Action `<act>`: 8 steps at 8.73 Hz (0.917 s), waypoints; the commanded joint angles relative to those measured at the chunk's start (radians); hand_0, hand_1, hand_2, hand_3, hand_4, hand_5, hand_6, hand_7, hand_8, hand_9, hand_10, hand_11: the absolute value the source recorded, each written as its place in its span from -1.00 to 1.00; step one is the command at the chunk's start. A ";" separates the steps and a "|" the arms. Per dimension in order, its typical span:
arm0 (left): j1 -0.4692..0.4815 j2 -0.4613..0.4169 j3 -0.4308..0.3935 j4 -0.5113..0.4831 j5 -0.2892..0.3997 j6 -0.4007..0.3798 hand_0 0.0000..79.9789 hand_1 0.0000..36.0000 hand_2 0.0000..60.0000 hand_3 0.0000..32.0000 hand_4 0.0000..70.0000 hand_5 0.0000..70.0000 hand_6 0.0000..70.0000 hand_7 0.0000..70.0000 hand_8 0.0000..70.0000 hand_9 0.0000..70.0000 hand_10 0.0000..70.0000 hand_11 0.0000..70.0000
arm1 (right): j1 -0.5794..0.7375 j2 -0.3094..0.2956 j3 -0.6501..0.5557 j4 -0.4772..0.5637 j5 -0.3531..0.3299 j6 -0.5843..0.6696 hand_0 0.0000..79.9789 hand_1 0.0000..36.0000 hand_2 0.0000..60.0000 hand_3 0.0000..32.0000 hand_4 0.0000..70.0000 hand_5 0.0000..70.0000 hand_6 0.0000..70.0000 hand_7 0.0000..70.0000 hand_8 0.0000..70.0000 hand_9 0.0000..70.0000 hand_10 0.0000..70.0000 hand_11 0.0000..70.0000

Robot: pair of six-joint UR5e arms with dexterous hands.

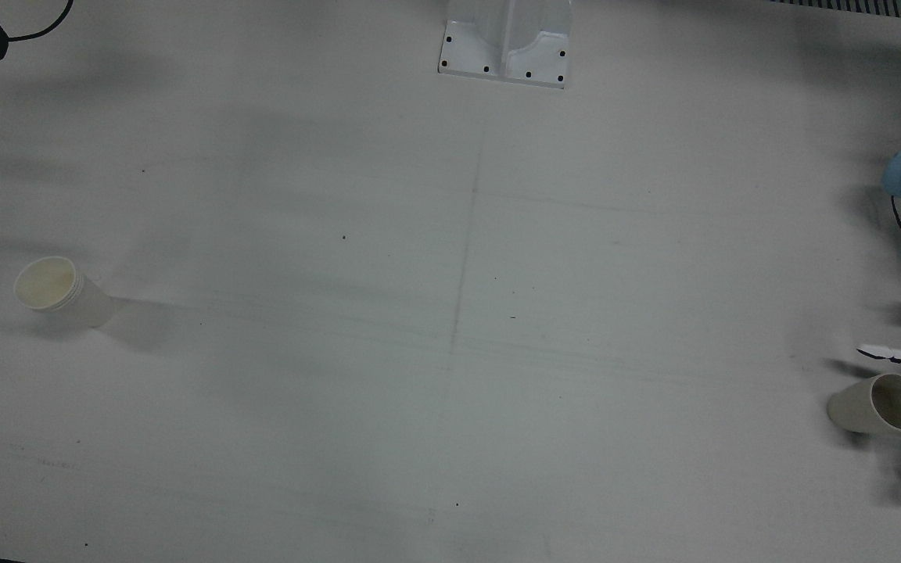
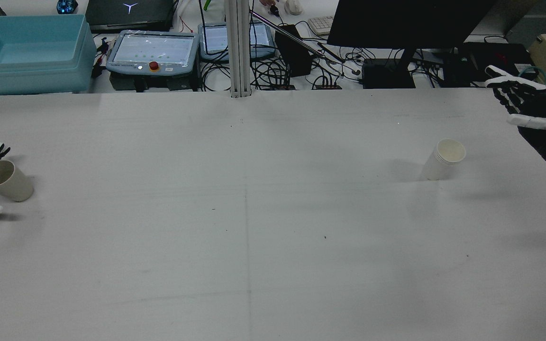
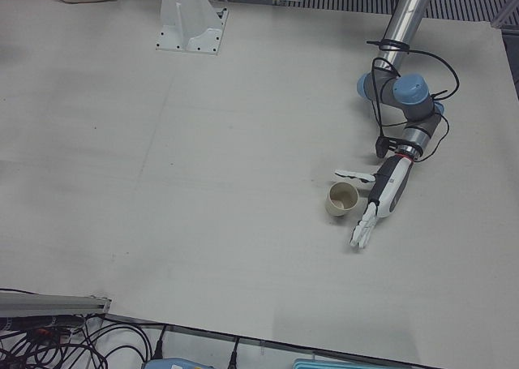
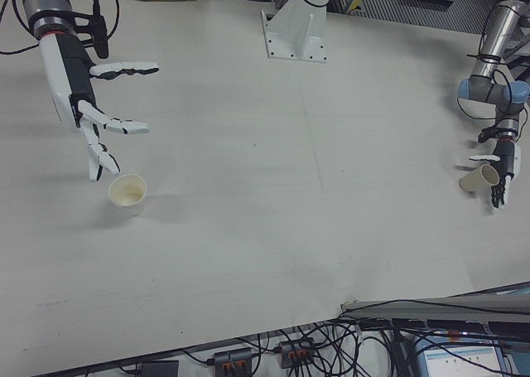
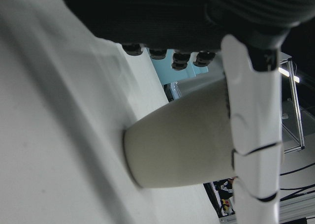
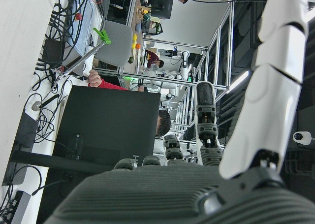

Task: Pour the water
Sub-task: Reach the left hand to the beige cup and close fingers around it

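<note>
Left-front view: left hand [image 3: 379,197] fingers [image 3: 362,229] straight and spread, thumb out to one side, the pale paper cup [image 3: 342,199] standing in the gap between thumb and fingers. No finger is curled round the cup wall, and whether the palm touches it I cannot tell — judged a pre-grasp bracket, nothing held yet. Left hand view agrees: one white finger lies along the cup's side, cup base on the white table [image 3: 203,158].

Right hand [image 4: 87,95] hangs above the table with fingers splayed wide, empty. Second cream paper cup [image 4: 127,194] stands upright just below its fingertips, apart from them.

Placement, by the front view: the left-hand cup sits near 4 o'clock well in from the table's edge, the other cup near 9 o'clock, well apart. One cup in front of each arm suggests each hand takes its own — one to pour, one to receive. Which cup holds water is not visible.

Judgement: task at its start; closing the left fingers comes next.
</note>
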 commanded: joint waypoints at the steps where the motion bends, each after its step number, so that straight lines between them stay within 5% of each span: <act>1: 0.001 -0.035 -0.010 0.017 -0.001 0.017 0.48 0.27 -0.83 -0.98 -0.81 -0.93 -0.87 -0.80 -0.97 -1.00 -1.00 -0.97 | 0.002 0.000 -0.003 0.000 0.000 0.000 0.28 -0.09 -0.76 -1.00 -0.53 -0.31 -0.80 -0.66 -0.99 -0.97 -1.00 -1.00; 3: 0.001 -0.066 -0.011 0.030 -0.001 0.014 0.50 0.24 -0.83 -1.00 -0.53 -0.82 -0.84 -0.80 -0.95 -1.00 -1.00 -0.96 | 0.004 -0.002 -0.004 0.000 0.000 0.000 0.28 -0.10 -0.77 -1.00 -0.54 -0.31 -0.81 -0.67 -0.99 -0.97 -1.00 -1.00; 4: 0.001 -0.081 -0.010 0.049 -0.003 0.014 0.51 0.23 -0.79 -1.00 -0.18 -0.58 -0.80 -0.80 -0.94 -1.00 -1.00 -0.96 | 0.005 -0.002 -0.006 0.000 0.000 0.002 0.27 -0.11 -0.78 -1.00 -0.54 -0.32 -0.81 -0.67 -0.99 -0.97 -1.00 -1.00; 5: 0.001 -0.089 -0.010 0.063 -0.006 0.014 0.47 0.13 -0.72 -1.00 0.22 0.02 -0.77 -0.78 -0.93 -1.00 -1.00 -0.95 | 0.005 -0.003 -0.006 0.000 0.000 0.002 0.27 -0.11 -0.78 -1.00 -0.55 -0.32 -0.81 -0.67 -0.99 -0.98 -1.00 -1.00; 6: 0.001 -0.089 -0.011 0.068 -0.007 0.012 0.38 -0.14 -0.65 -1.00 0.81 0.91 -0.67 -0.66 -0.90 -0.97 -0.97 -0.94 | 0.008 -0.003 -0.007 0.000 0.000 0.002 0.27 -0.12 -0.79 -1.00 -0.53 -0.32 -0.81 -0.68 -0.99 -0.98 -1.00 -1.00; 7: 0.001 -0.089 -0.010 0.065 -0.009 0.004 0.40 -0.15 -0.60 -1.00 1.00 1.00 -0.59 -0.59 -0.85 -0.94 -0.95 -0.91 | 0.008 -0.011 -0.009 0.000 0.000 0.002 0.27 -0.12 -0.79 -1.00 -0.54 -0.32 -0.81 -0.68 -0.99 -0.98 -1.00 -1.00; 8: -0.001 -0.086 -0.010 0.053 -0.010 -0.014 0.55 0.14 -0.42 -1.00 1.00 1.00 -0.49 -0.53 -0.80 -0.86 -0.91 -0.84 | 0.008 -0.011 -0.042 0.003 0.000 0.008 0.27 -0.12 -0.79 -1.00 -0.55 -0.32 -0.82 -0.69 -0.99 -0.98 -1.00 -1.00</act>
